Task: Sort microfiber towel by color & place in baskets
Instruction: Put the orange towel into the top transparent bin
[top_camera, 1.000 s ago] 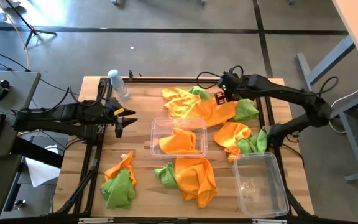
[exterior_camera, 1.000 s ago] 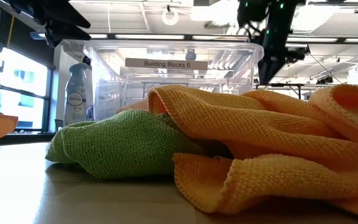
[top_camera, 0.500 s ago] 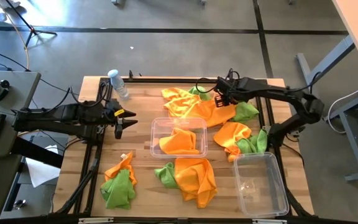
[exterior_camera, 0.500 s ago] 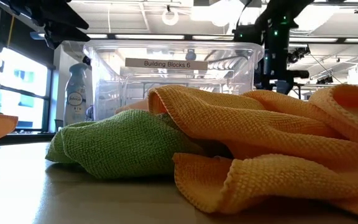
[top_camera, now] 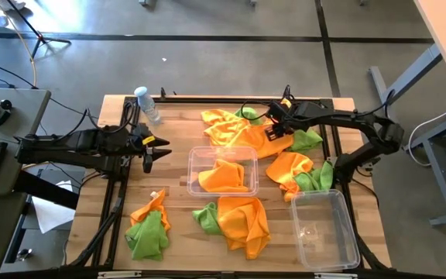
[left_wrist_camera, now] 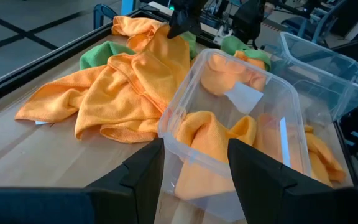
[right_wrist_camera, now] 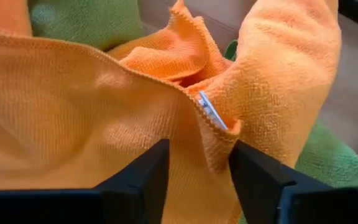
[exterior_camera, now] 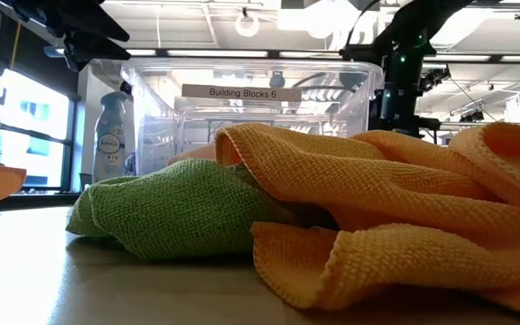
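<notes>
Orange and lime green microfiber towels lie in heaps on the wooden table. A clear basket [top_camera: 223, 153] at the centre holds an orange towel [top_camera: 224, 177]. A second basket [top_camera: 325, 229] stands at the near right. My right gripper [top_camera: 272, 130] is open and points steeply down into the orange heap [top_camera: 235, 133] at the far centre, its fingers on either side of a raised fold [right_wrist_camera: 197, 134]. My left gripper [top_camera: 152, 151] is open above the table's left side and holds nothing. My right gripper comes at the orange towel from above. Its fingers stand on either side of a raised fold [right_wrist_camera: 194, 149], next to a small sewn label [right_wrist_camera: 213, 112]. I cannot tell whether the fingers touch the cloth. The towel lies on the heap.
A Febreze bottle [top_camera: 147, 105] stands at the far left corner. More towels lie at the right [top_camera: 300, 172], near centre [top_camera: 242, 221] and near left [top_camera: 147, 229]. A green towel [top_camera: 307, 138] lies just right of the right gripper. Bare wood shows left of the centre basket.
My right gripper has come down onto the orange heap at the far centre. The towels and baskets lie as before.
</notes>
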Robot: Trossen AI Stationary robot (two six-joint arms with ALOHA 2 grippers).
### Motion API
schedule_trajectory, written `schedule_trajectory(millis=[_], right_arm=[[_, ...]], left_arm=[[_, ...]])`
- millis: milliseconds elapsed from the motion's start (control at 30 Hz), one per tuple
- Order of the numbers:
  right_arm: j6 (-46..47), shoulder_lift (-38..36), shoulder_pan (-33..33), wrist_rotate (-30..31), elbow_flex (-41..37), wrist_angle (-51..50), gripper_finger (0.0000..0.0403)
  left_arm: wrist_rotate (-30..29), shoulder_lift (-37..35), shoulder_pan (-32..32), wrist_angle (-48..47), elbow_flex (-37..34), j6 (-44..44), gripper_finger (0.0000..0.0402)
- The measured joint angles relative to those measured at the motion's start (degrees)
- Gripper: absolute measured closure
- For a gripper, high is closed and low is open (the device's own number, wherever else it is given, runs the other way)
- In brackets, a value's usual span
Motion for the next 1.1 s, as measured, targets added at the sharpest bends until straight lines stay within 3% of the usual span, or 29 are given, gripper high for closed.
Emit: schedule_trajectory(millis=[400, 667, 1100], right_arm=[[-8.96, -0.01, 0.0, 0.48, 0.02, -0.04, 0.0396], [-9.32, -2.43, 0.52, 0.59, 0.0, -0.26, 0.0399], [-6.34, -21.49, 9.42, 7.74, 6.52, 2.41, 0.0402]], left_arm=[[-1.72, 0.0, 0.0, 0.0, 0.0, -1.55, 0.0234], [-3.3, 0.0, 0.0, 0.0, 0.0, -1.51, 0.0234], [-6.02, 0.0, 0.02, -0.02, 0.0, 1.12, 0.0234]])
